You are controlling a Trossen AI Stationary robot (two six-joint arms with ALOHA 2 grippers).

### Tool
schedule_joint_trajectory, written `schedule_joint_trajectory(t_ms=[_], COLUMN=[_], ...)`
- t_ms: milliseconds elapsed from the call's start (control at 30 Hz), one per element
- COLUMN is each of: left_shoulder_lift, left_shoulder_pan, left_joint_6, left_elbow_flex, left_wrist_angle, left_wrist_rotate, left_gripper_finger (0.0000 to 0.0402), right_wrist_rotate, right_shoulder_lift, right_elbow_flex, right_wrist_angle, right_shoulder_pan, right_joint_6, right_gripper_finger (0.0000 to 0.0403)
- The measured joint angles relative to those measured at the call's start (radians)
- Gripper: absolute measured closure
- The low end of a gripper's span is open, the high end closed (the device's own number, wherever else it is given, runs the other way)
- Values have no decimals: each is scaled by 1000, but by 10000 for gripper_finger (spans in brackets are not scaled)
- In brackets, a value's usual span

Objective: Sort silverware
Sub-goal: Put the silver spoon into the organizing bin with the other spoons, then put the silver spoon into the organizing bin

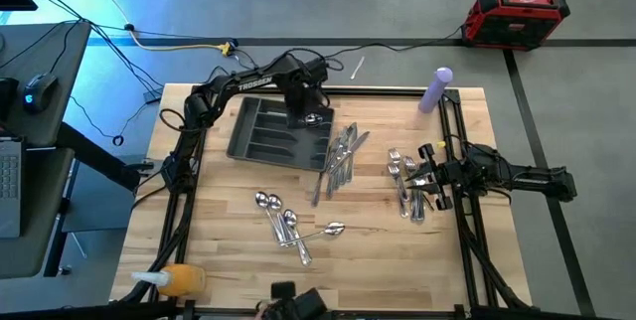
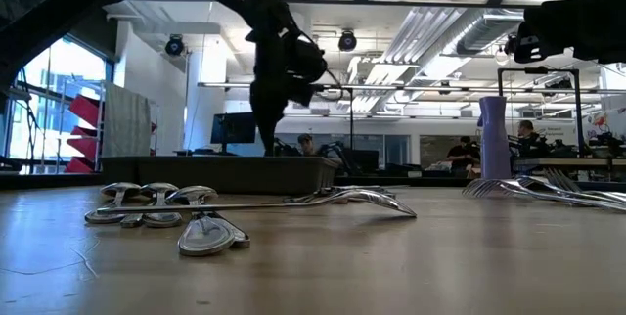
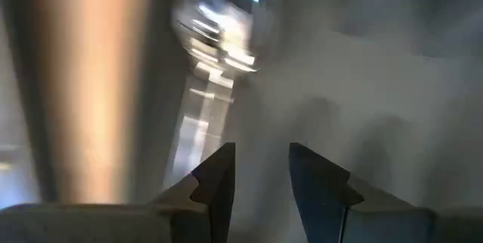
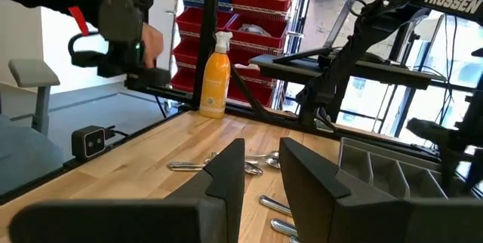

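One shiny silver metal spoon (image 3: 224, 28) is lying in the dark grey compartmented tray (image 1: 260, 131) | left gripper (image 3: 260, 169) hovering above, fingers parted, gripping nothing | right gripper (image 1: 422, 177) is waiting over the forks (image 1: 405, 186), fingers apart, empty.

Light wooden butcher-block table (image 1: 229, 260), dark grey compartmented plastic tray (image 1: 268, 133) near its far edge, loose piles of shiny silver metal silverware (image 1: 340, 156) mid-table, orange spray bottle (image 1: 171, 280) standing at one near corner, upright lavender cylinder (image 1: 435, 89) at the opposite far corner

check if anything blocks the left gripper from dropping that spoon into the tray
Nothing visible does. The left gripper sits directly over the dark grey tray, its fingers apart with an empty gap, and the spoon lies just beyond them inside a tray compartment. The right gripper waits over the forks.
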Motion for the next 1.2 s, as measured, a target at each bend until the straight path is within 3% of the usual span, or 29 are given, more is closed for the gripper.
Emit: schedule_joint_trajectory(t_ms=[67,200,300,467,733,900,1033,1200], left_shoulder_lift=[0,-1,-43,-204,-531,-633,-627,-624], left_shoulder_pan=[-5,-62,-148,-316,-583,-752,-797,-780], left_joint_6=[-78,-365,-496,-726,-1442,-1846,-1967,-1997], left_elbow_flex=[-21,-45,-97,-260,-626,-843,-953,-1003], left_wrist_angle=[-74,-226,-224,-58,249,449,541,618], left_wrist_rotate=[59,68,69,71,66,27,-14,-47], left_gripper_finger=[297,310,326,345,332,302,279,250], right_wrist_rotate=[0,0,0,0,4,4,4,4], right_shoulder_lift=[0,0,0,0,0,0,0,-1], right_elbow_flex=[0,0,0,0,0,1,1,1], right_wrist_angle=[0,0,0,0,4,11,13,14], right_shoulder_pan=[0,0,0,0,0,0,0,0], right_joint_6=[0,0,-7,-14,-65,-61,-56,-57], right_gripper_finger=[329,329,329,329,329,329,329,329])
